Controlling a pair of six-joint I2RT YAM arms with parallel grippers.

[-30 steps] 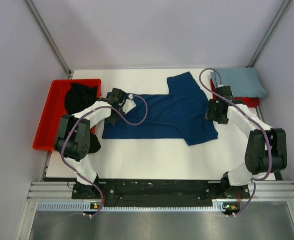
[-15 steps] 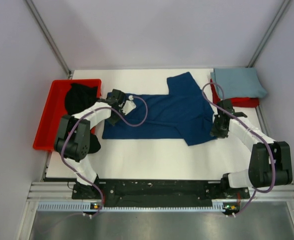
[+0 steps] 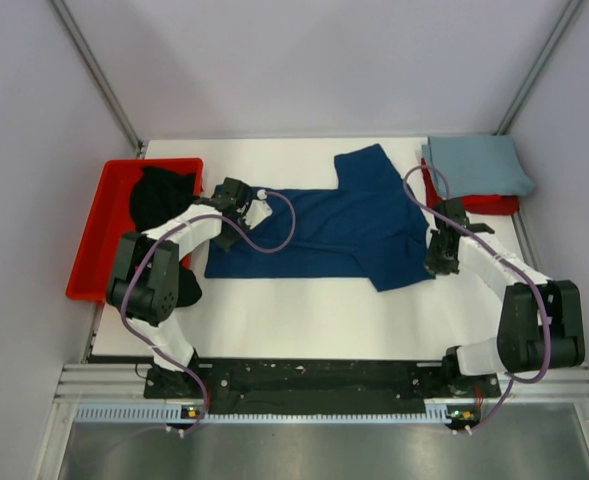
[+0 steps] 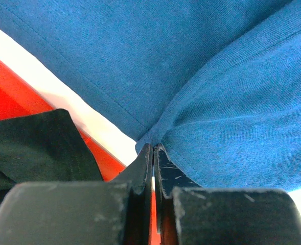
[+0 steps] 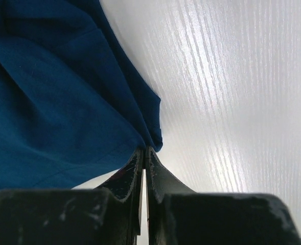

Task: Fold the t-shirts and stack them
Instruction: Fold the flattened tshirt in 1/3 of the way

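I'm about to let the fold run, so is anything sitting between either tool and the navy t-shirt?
Nothing visible. The left tool is shut on the navy t-shirt at its edge beside the red tray, and the right tool is shut on its opposite corner over the white table.

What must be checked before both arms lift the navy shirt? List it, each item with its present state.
1. Grip of left tool on navy shirt edge: ok, shut on it.
2. Grip of right tool on its right corner: ok, shut on it.
3. Keep black shirt outside the left pinch: ok, it lies beside.
4. Gap between pale grey-blue shirt and the navy one: ok.
5. Smooth cloth at both pinches: not ok, creased.
6. Layers caught in each pinch: cannot tell.
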